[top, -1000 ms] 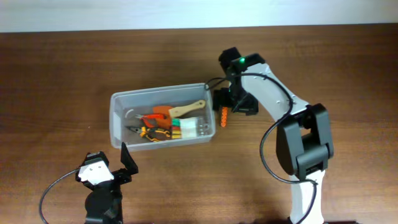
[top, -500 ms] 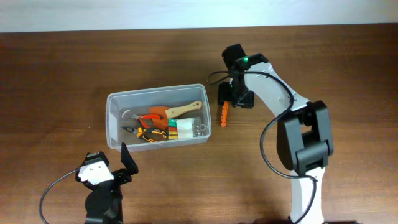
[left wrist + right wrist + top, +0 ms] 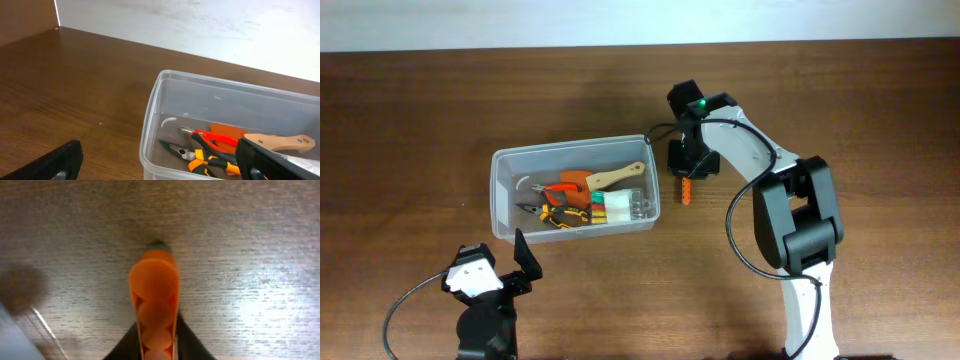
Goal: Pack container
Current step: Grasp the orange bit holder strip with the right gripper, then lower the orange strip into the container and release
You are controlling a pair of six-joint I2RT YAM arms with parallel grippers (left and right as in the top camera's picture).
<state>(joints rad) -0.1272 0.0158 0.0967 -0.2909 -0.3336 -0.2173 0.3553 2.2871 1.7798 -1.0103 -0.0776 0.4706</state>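
Container (image 3: 570, 150) on worktop (image 3: 860, 100), left of centre. Inside: pliers (image 3: 558, 192), wooden-handled tool (image 3: 618, 176), small clear box (image 3: 632, 207). Right gripper (image 3: 685, 168) just beside container's right end, clamped on orange tool (image 3: 686, 191) outside container. Left gripper (image 3: 498, 265) near container's front side, jaws wide apart.

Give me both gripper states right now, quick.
Left gripper: open, holding nothing.
Right gripper: shut on the orange ribbed plastic tool.
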